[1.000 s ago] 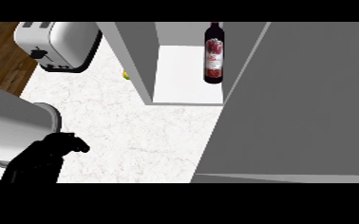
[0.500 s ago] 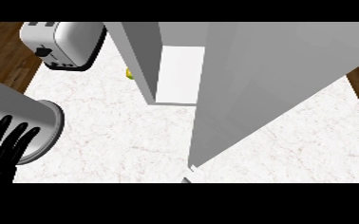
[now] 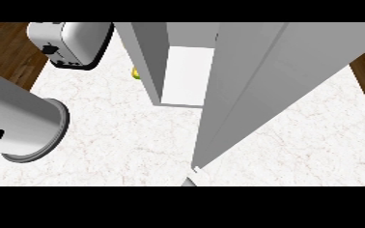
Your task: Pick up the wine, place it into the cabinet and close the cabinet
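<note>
The white cabinet (image 3: 153, 63) stands on the marble counter (image 3: 128, 135). Its grey door (image 3: 271, 87) is swung across most of the opening, leaving a narrow strip of pale interior (image 3: 187, 77) in sight. No wine bottle shows; the door covers the part of the cabinet where it stood. A thick grey canister stands on the counter at the left. Only a black sliver of the left hand (image 3: 1, 134) shows at the picture's edge. The right hand shows nowhere. A small pale piece (image 3: 192, 176) sticks out below the door's near corner.
A silver toaster (image 3: 71, 43) sits at the back left of the counter. A small yellow-green object (image 3: 135, 73) peeks out beside the cabinet's left wall. Brown wood (image 3: 18, 63) lies beyond the counter's left edge.
The door has swung further across the opening and now hides the wine bottle seen a second ago. My left hand has slid almost out at the left.
</note>
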`<action>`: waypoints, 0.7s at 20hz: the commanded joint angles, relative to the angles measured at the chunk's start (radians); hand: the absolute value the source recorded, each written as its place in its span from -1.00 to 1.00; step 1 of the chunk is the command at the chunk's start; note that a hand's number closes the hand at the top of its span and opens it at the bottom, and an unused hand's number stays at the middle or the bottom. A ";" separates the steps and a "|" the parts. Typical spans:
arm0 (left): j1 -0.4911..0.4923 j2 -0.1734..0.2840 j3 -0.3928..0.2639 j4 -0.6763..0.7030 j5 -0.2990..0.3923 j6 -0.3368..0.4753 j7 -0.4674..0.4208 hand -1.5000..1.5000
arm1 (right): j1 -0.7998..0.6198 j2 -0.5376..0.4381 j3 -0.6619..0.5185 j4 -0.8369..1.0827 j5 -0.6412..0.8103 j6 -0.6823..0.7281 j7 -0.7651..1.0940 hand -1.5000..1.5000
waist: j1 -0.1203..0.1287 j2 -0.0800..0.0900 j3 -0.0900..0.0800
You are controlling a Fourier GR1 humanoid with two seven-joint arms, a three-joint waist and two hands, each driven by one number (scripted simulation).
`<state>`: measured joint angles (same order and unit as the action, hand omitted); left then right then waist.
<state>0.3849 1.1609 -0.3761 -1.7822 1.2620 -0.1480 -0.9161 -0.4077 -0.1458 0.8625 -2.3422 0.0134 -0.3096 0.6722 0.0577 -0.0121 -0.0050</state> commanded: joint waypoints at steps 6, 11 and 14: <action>0.066 0.077 0.111 0.071 0.051 -0.177 -0.004 -1.00 | -0.295 0.138 -0.079 0.263 -0.015 -0.178 -0.006 1.00 | 0.014 0.008 0.001; 0.087 0.021 0.112 0.156 -0.009 -0.228 -0.022 -1.00 | -0.516 0.143 -0.248 0.499 -0.124 -0.185 -0.059 1.00 | 0.006 0.017 0.001; 0.120 0.053 0.166 0.131 0.019 -0.244 -0.003 -1.00 | -0.632 0.145 -0.324 0.627 -0.198 -0.159 -0.089 1.00 | 0.009 0.015 0.004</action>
<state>0.4739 1.1961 -0.2616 -1.6816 1.2584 -0.3077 -0.8920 -0.8880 -0.0190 0.6461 -1.8595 -0.1039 -0.4868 0.5978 0.0670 0.0018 -0.0023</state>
